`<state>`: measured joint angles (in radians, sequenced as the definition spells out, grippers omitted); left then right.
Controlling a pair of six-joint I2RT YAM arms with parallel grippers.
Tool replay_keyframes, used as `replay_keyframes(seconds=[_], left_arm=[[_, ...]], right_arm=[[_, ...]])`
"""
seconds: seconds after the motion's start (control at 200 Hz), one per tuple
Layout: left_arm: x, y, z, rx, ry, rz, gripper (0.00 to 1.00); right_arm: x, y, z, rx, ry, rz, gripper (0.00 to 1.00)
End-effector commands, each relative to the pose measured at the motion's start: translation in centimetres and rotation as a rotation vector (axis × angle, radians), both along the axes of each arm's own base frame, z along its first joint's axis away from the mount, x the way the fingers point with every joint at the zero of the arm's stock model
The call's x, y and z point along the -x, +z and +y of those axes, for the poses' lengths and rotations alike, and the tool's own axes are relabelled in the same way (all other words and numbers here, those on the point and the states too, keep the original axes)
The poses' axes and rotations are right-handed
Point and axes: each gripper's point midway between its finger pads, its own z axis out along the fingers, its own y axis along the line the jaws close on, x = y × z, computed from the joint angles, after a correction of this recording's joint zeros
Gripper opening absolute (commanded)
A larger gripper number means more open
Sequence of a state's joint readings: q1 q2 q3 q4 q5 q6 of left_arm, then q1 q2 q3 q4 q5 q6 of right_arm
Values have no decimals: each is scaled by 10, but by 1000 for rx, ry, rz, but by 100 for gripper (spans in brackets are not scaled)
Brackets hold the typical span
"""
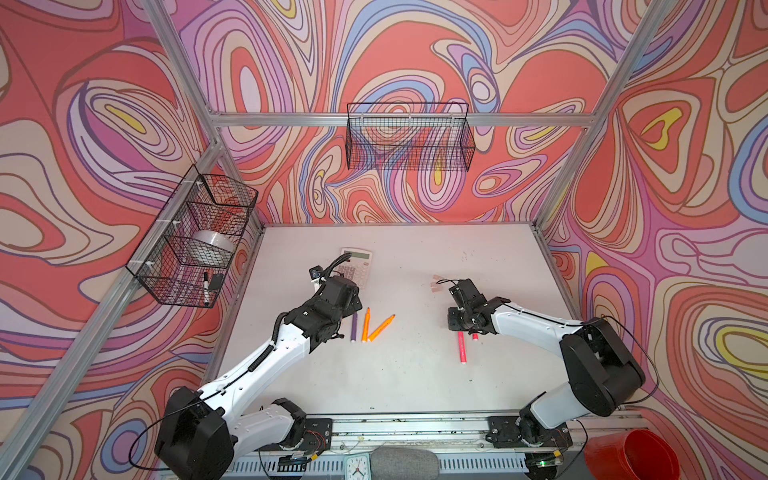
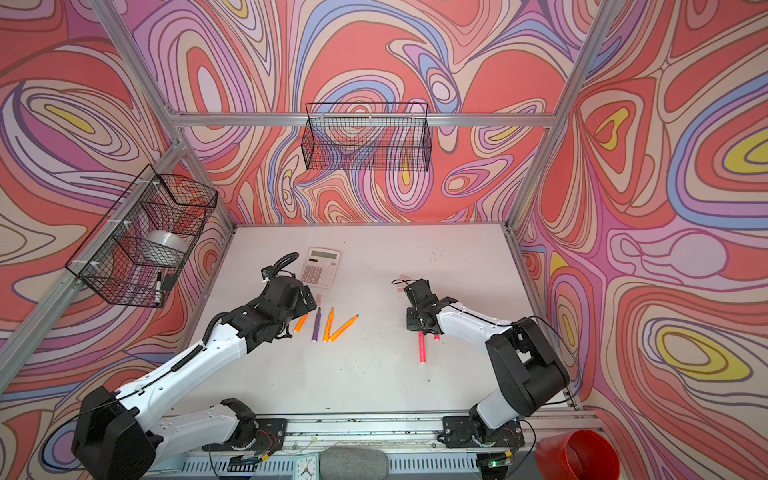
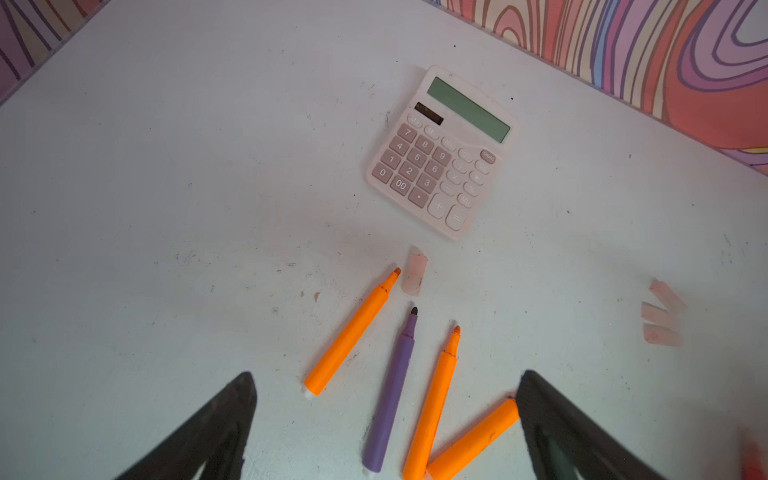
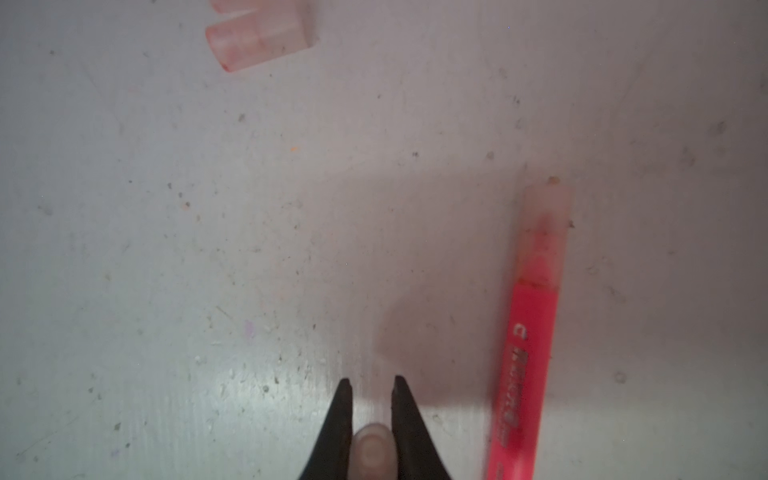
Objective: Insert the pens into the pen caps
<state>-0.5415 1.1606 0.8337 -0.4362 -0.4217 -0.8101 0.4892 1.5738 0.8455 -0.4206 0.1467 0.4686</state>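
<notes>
Right fingers (image 4: 338, 415) stand narrow, pinching a pale rounded end (image 4: 374, 451) — cap or pen, unclear; in a top view loose caps (image 1: 434, 284) lie at their eleven o'clock, a capped pink pen (image 1: 461, 349) at six. Left fingers (image 3: 224, 415) gape wide over the purple pen (image 3: 392, 395) and orange pens (image 3: 347, 336).

Pink calc (image 3: 442, 153) flat on table (image 1: 415, 374); tape roll (image 1: 214, 243) & marker (image 1: 205, 289) in wall basket (image 1: 174, 291).

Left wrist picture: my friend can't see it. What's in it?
Three orange pens and a purple pen lie uncapped on the white table before the open left gripper. One cap sits by an orange tip, near a pink calculator; three more caps lie apart.
</notes>
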Motion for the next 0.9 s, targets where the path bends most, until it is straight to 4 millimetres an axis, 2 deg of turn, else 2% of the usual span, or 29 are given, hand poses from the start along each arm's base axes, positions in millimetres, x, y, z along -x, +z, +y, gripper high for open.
replay_keyframes(seconds=[0.0, 0.08, 0.22, 0.381, 0.441, 0.606, 0.626, 0.706, 0.821, 0.896], left_arm=[[-9, 20, 7, -19, 29, -77, 100], [-7, 14, 21, -81, 90, -73, 100], [-13, 4, -6, -74, -89, -43, 100], [-16, -13, -28, -49, -191, 20, 100], [-17, -17, -29, -51, -189, 44, 100], [-3, -33, -12, -38, -95, 64, 100], [-1, -36, -12, -25, -97, 60, 100], [3, -43, -15, 22, -103, 51, 100], [14, -49, -16, 57, -84, 120, 76], [18, -54, -13, 62, -64, 142, 72]], right_arm=[[-30, 0, -4, 36, -34, -28, 0], [-45, -11, -6, 31, -48, 2, 0], [-61, -32, -12, 57, -69, 42, 0], [-70, -32, -18, 89, -86, 35, 23], [-73, -24, -18, 80, -90, 15, 29], [-75, 9, -20, 66, -94, -49, 48], [-76, 21, -20, 57, -95, -75, 50], [-72, 42, -22, 46, -95, -111, 55], [-63, 73, -25, 17, -99, -171, 56], [-55, 91, -26, -21, -104, -212, 56]])
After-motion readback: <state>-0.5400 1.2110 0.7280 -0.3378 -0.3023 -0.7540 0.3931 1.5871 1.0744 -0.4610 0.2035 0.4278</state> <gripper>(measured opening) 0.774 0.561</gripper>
